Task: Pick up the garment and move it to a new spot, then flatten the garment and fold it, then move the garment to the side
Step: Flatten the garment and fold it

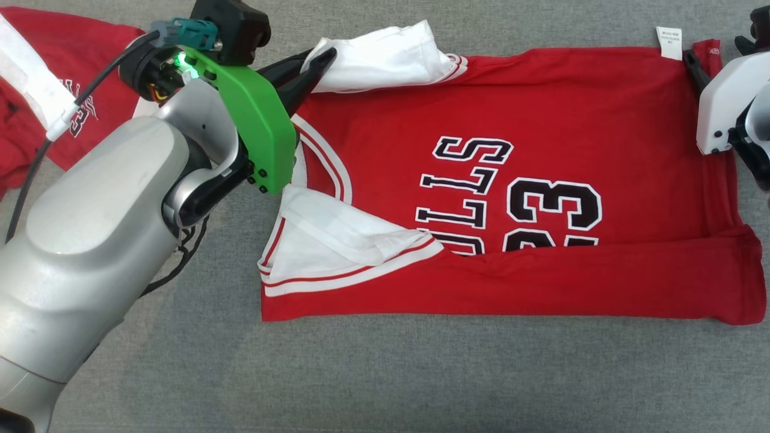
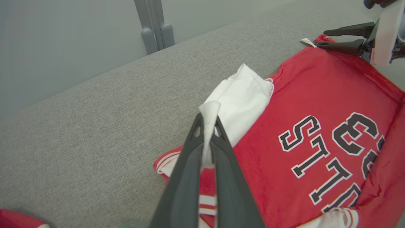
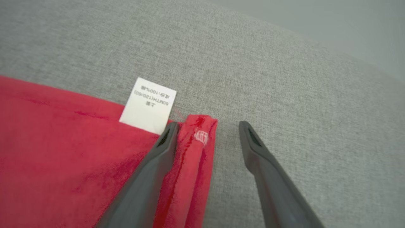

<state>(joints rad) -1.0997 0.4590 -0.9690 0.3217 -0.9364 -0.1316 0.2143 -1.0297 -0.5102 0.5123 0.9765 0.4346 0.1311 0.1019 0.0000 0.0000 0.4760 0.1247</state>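
— Under the left pincer and the right pincer, what lies?
— One grey woven counter, with a plain cloth covering. Past its far edge, ahead of the left pincer, a grey post stands in a pale grey room.
— And the garment?
— The red jersey lies flat on the counter between the two pincers, with one long edge folded over part of the lettering. The left pincer is pressed together on the white sleeve, pinching a strip of it that pokes out past the fingertips.
— The right one?
— Spread wide at the jersey's hem corner. One finger is over the red cloth just beside the white label, the other over bare counter.
— Anything else?
— Behind the left pincer's arm, another red garment lies on the counter.
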